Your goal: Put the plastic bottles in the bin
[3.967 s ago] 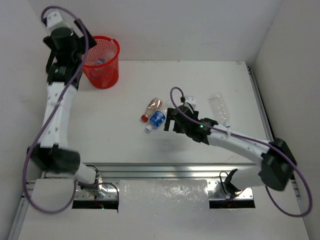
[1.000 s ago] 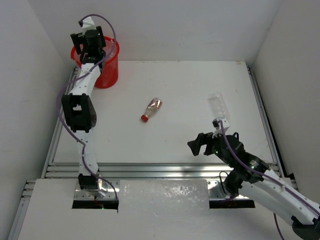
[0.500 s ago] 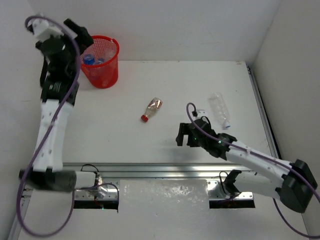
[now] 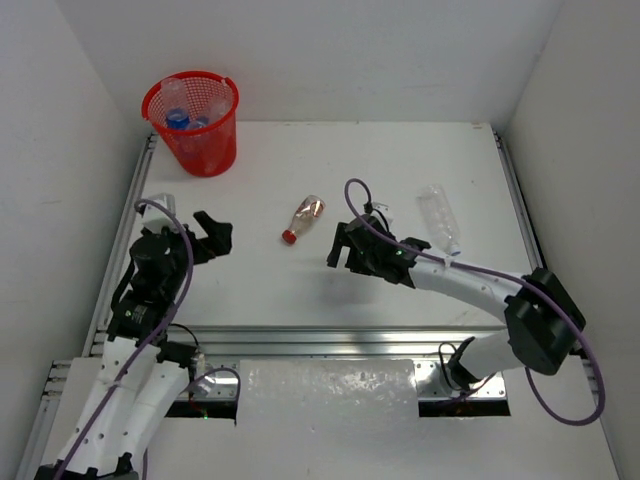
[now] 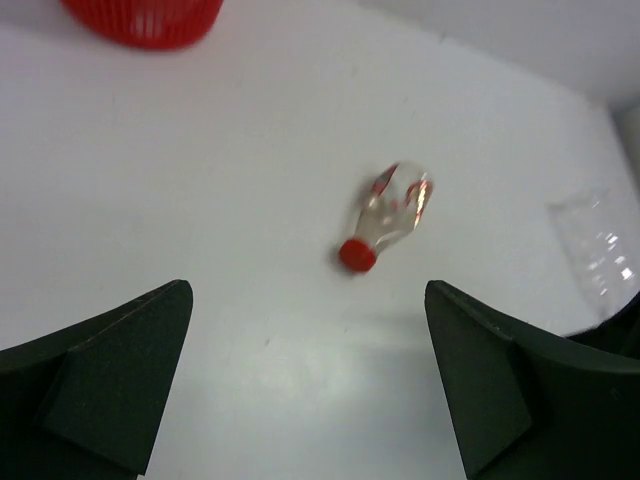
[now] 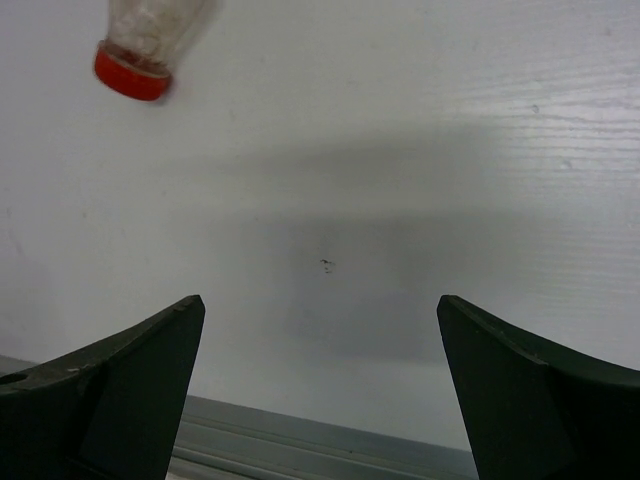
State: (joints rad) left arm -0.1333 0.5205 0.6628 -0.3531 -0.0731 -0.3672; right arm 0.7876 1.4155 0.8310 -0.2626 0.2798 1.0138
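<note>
At far-left corner of worktop (image 4: 400, 160), red bin (image 4: 205, 150) holding bottles (image 4: 180, 112), red-capped bottle (image 4: 303, 218) lying right of bin, clear bottle (image 4: 438, 220) farther right, left tool (image 4: 213, 237) spread, right tool (image 4: 343, 250) spread

I see the red mesh bin (image 4: 207, 150) upright at far left, with bottles (image 4: 180, 112) inside. The red-capped bottle (image 4: 304, 217) lies on its side mid-table; the clear bottle (image 4: 438, 218) lies well to its right.
</note>
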